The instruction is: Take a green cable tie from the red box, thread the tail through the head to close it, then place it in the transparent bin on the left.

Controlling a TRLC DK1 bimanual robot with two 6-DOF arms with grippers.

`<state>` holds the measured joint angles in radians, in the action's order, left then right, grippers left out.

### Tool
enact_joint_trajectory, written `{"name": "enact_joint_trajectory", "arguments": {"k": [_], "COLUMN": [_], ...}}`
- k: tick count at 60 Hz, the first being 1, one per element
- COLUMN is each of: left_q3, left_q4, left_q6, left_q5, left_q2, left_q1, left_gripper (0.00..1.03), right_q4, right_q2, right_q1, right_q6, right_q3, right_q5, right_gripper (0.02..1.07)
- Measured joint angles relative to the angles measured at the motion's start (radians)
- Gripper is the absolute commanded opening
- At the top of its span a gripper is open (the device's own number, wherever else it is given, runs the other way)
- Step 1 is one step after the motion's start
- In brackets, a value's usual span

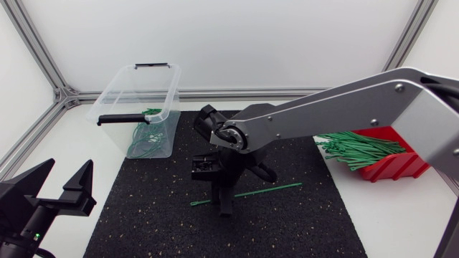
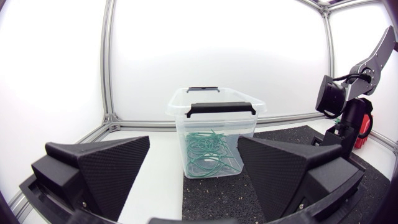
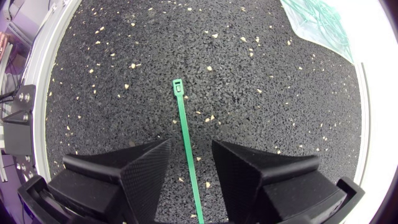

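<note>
Your left gripper (image 1: 70,166) is parked with its fingers wide apart and nothing between them. Straight ahead of that gap stands the transparent bin (image 2: 214,121), which already holds a tangle of closed ties (image 2: 208,149). This arm has no part in the present step, so leave it where it is.

The work is on the black mat (image 1: 143,215). One green cable tie (image 3: 189,152) lies flat there, and your right gripper (image 3: 191,144) hangs over it. The fingers are apart and the strap runs lengthwise down the gap between them, touching neither. The tie's head (image 3: 178,86) lies ahead of the fingertips, and the tail passes back under the wrist.

By my reading the step in hand is the pick-up. The tie sits a little nearer the left finger, so centre the gap before you commit. Come straight down until the fingertips are right at the mat, because a strap this thin and flat will likely slip under tips that close too high. Close slowly and watch that the strap stands on edge rather than skating sideways. A grip at this spot should leave the head poking out ahead and a long tail free for threading.

Beyond the right fingers, well apart from the work, sits the red box (image 1: 391,166) with its heap of loose ties (image 1: 355,147).
</note>
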<state>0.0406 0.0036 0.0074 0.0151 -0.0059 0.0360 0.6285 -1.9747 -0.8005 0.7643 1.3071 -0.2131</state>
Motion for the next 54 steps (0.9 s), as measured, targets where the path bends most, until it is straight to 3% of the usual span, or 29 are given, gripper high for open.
{"name": "enact_joint_trajectory", "arguments": {"k": [10,23,54], "left_q3": [0.0,0.0,0.0], "left_q4": [0.0,0.0,0.0], "left_q6": [0.0,0.0,0.0], "left_q5": [0.0,0.0,0.0], "left_q2": [0.0,0.0,0.0], "left_q1": [0.0,-0.001,-0.001], "left_gripper": [0.99,0.99,0.99], "right_q4": [0.0,-0.005,-0.03], "right_q2": [-0.017,-0.023,0.005], "right_q1": [0.002,0.001,-0.014], "right_q6": [0.0,0.0,0.007], "right_q3": [0.0,0.0,-0.048], "right_q5": [-0.011,-0.011,-0.018], "right_gripper": [0.46,0.27,0.23]}}
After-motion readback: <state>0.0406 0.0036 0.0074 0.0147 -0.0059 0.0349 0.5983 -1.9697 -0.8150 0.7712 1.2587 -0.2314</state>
